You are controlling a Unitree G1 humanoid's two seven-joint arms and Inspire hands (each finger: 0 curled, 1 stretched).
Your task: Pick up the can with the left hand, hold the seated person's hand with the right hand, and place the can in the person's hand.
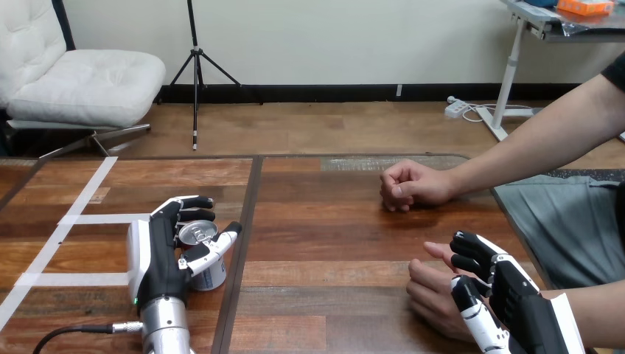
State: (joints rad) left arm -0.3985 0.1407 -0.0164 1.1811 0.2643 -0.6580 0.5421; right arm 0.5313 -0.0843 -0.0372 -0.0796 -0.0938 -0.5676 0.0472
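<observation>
Low at the left, the left hand (158,251) has its fingers and thumb curled round the can (197,234), which stands upright on the table (332,251) just left of the dark seam, its silver lid showing between fingers and thumb. I cannot tell whether its base has left the wood.

The can looks like thin, smooth metal. If empty it would be light and easy to dent; if full, heavier and stiffer, and the frame does not show which. The round wall is likely slippery, so the best hold is about mid-height, fingers on one side and thumb opposite, firm but not crushing, and kept upright.

Further right, the person's other hand (409,186) rests as a loose fist on the table, well apart from the can.

At the lower right, the right hand (508,295) is raised near the person's hand (431,291), fingers and thumb mostly open, not gripping it. That hand looks half closed and would need to open, palm up, to take the can.
</observation>
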